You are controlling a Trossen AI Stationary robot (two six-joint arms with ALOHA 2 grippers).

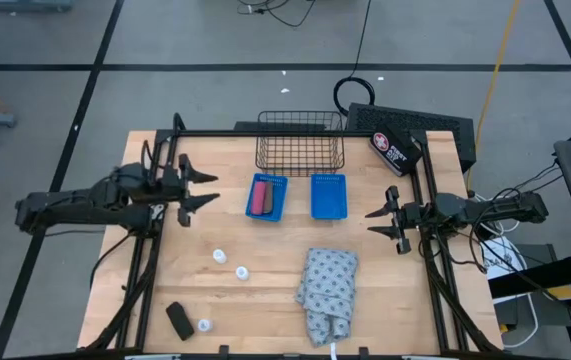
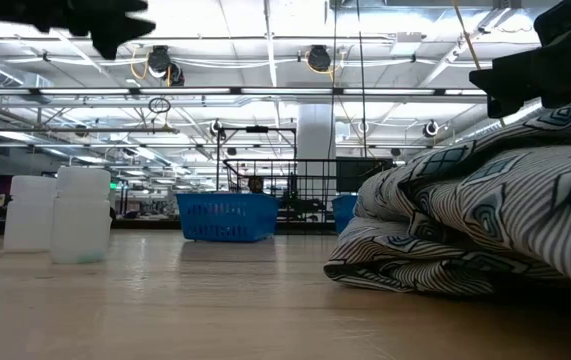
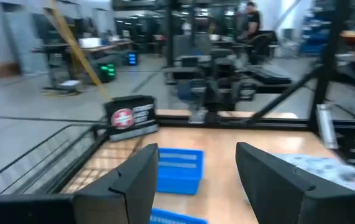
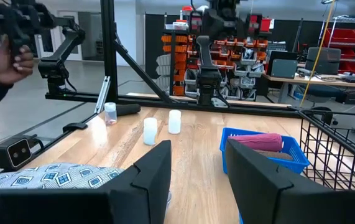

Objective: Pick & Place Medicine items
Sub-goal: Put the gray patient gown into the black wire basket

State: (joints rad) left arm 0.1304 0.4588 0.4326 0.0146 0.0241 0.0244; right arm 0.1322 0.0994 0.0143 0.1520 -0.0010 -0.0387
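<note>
High view: left gripper (image 1: 208, 189) hovers over the table's left side, fingers spread, nothing between them. Right gripper (image 1: 373, 220) is over the right side, fingers also apart and empty. Two blue trays sit mid-table in front of a wire basket (image 1: 300, 140): the left blue tray (image 1: 266, 196) holds the pink piece (image 1: 263, 197) and a brown piece beside it, the right blue tray (image 1: 328, 195) looks bare. Three white bottles on the wood: two near each other (image 1: 220, 257), (image 1: 241, 272), a third (image 1: 204, 325) just beside the black piece (image 1: 179, 320) near the front-left edge. Patterned cloth (image 1: 327, 290) lies front centre-right. Black pouch (image 1: 395, 150) at the back right.

Low view: two white bottles (image 2: 57, 214) stand upright at left, cloth (image 2: 485, 220) bulks at right, blue tray (image 2: 227, 216) far back.

Left wrist view: own fingers (image 3: 137, 177) spread, blue tray (image 3: 178, 169) ahead, pouch (image 3: 132, 116) beyond.

Right wrist view: fingers (image 4: 155, 171) apart, pink piece (image 4: 259, 142) in tray (image 4: 264, 155), bottles (image 4: 150, 130) upright, a person's hand (image 4: 9, 59) far off.
</note>
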